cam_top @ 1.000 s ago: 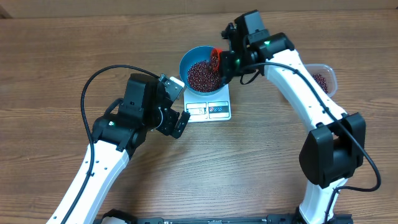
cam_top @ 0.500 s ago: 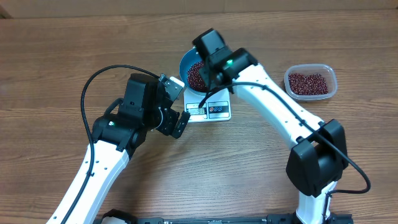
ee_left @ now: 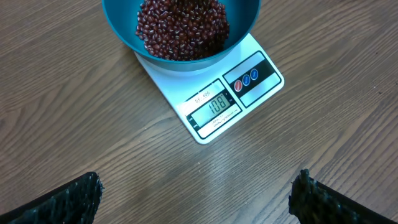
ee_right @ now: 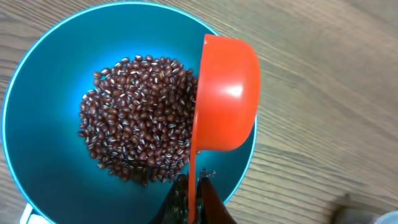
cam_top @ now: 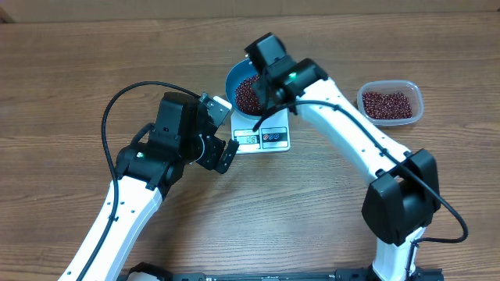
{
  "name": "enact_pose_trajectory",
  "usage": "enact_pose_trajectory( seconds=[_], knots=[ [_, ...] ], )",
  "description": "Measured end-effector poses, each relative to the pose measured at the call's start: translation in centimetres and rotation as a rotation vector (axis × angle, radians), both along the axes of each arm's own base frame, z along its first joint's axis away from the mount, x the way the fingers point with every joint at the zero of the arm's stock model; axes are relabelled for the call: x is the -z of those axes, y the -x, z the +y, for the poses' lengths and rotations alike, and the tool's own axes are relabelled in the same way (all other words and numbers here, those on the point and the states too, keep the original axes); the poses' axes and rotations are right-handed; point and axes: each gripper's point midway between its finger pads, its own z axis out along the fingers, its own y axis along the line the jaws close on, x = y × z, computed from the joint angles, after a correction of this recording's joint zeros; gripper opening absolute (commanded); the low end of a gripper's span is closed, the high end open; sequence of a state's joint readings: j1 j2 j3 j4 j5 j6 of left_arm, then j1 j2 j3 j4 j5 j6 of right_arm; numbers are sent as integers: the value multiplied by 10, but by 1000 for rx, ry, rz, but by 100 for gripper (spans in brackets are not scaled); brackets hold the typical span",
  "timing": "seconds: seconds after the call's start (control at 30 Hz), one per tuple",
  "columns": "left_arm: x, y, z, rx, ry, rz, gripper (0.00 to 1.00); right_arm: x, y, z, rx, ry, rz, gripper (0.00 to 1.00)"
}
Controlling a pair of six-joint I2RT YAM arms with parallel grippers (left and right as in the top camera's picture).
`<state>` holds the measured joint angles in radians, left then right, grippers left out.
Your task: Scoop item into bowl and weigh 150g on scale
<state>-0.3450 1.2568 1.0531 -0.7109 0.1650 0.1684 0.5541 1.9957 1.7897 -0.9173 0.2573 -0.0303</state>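
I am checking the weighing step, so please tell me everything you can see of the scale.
The scale is a flat white rectangle, plastic by its look, lying on the wooden table. Its front panel holds a display reading 108 and three round buttons. The blue bowl of beans sits on its platform.

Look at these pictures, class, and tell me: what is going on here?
The right claw is shut on the handle of an orange scoop, tipped on its side over the blue bowl. The bowl, part-filled with red-brown beans, sits on the white scale, whose display reads 108, short of the target. The left claw hangs open beside the scale, holding nothing. More beans wait in a clear tub.
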Motion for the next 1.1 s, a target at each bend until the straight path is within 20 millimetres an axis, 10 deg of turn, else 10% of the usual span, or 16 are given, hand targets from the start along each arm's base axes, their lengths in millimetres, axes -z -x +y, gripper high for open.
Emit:
enact_pose_trajectory(
  seconds=[0.6, 1.1],
  knots=[
    [0, 0, 0, 0, 0, 0, 100, -66, 5, -44, -48, -576, 161, 4],
    [0, 0, 0, 0, 0, 0, 100, -103, 11, -140, 107, -688, 127, 4]
  ],
)
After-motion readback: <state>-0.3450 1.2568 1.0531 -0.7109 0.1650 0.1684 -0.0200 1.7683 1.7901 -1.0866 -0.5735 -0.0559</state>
